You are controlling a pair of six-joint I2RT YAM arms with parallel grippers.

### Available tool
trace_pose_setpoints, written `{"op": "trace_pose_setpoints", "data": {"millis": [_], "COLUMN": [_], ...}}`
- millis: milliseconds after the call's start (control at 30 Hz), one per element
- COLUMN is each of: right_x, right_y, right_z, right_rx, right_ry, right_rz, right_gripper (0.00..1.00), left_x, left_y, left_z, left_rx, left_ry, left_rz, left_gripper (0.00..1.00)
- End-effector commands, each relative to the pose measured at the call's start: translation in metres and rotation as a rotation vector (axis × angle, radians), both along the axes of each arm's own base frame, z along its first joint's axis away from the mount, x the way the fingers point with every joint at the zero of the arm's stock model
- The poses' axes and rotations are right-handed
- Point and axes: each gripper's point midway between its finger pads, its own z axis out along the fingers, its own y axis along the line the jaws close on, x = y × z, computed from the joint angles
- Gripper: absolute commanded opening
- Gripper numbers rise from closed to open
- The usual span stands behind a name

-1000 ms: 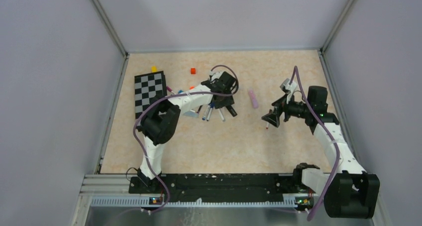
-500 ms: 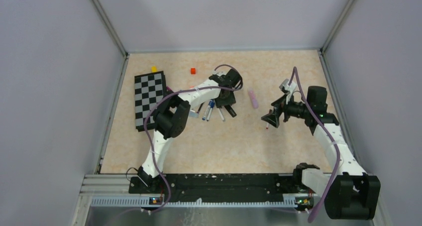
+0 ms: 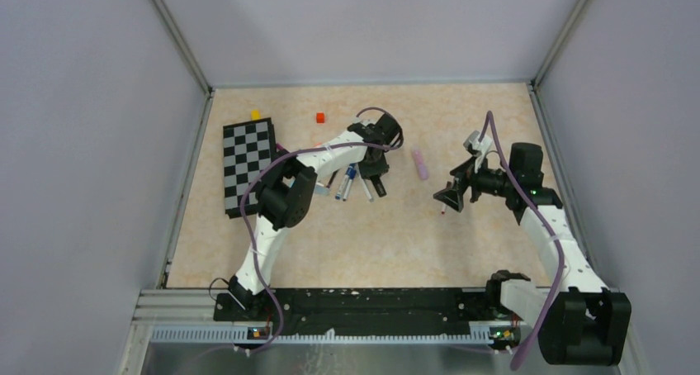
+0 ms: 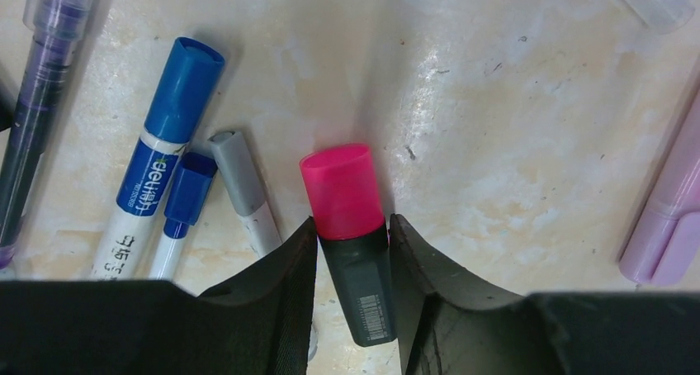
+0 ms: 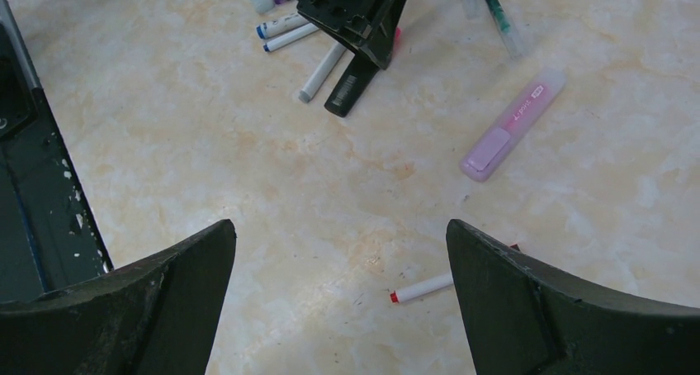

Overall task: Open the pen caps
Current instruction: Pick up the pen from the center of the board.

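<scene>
A black highlighter (image 4: 363,284) with a pink cap (image 4: 341,190) lies on the table, and my left gripper (image 4: 352,224) is closing on it where cap meets barrel, one finger on either side. Left of it lie a blue-capped marker (image 4: 183,90), a thin blue-capped pen (image 4: 189,195), a grey-capped pen (image 4: 234,171) and a purple pen (image 4: 45,69). From above, the left gripper (image 3: 373,179) sits over the pile of pens (image 3: 347,185). My right gripper (image 5: 340,234) hangs open above the table, a white pen with a red end (image 5: 423,288) beside its right finger.
A lilac highlighter (image 5: 512,125) lies between the two grippers. The black-and-white checkerboard (image 3: 248,165) sits at the left, with a yellow cube (image 3: 255,114) and a red cube (image 3: 319,117) behind it. Walls close in the table (image 3: 363,243) on three sides.
The left arm swung a little to the right over the pen pile, and its jaws narrowed onto the black highlighter. The right arm has not moved.
</scene>
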Motion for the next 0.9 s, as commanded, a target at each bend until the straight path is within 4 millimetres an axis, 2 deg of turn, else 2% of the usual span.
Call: {"op": "trace_pose_setpoints", "data": {"millis": [0, 133, 267, 500, 567, 867], "right_x": [0.002, 0.002, -0.003, -0.008, -0.01, -0.016], "right_y": [0.003, 0.003, 0.013, 0.023, 0.027, 0.045], "right_z": [0.013, 0.013, 0.011, 0.008, 0.007, -0.002], "right_rx": [-0.005, -0.001, 0.007, 0.029, 0.038, 0.104], "right_ry": [-0.07, -0.067, -0.059, -0.032, -0.022, 0.071], "right_rz": [0.021, 0.023, 0.06, 0.1, 0.114, 0.159], "right_gripper": [0.95, 0.95, 0.95, 0.96, 0.96, 0.95], "left_x": [0.003, 0.003, -0.001, -0.004, -0.002, 0.005], "left_y": [-0.01, -0.013, -0.018, -0.019, -0.019, -0.033], "left_z": [0.003, 0.002, -0.002, -0.005, 0.001, 0.053], "left_rx": [-0.03, -0.043, -0.06, -0.065, -0.073, -0.248], "left_ry": [-0.007, -0.001, 0.021, 0.032, 0.013, -0.167], "left_rz": [-0.02, -0.032, -0.046, -0.066, -0.067, -0.118], "left_gripper": [0.42, 0.42, 0.4, 0.26, 0.2, 0.12]}}
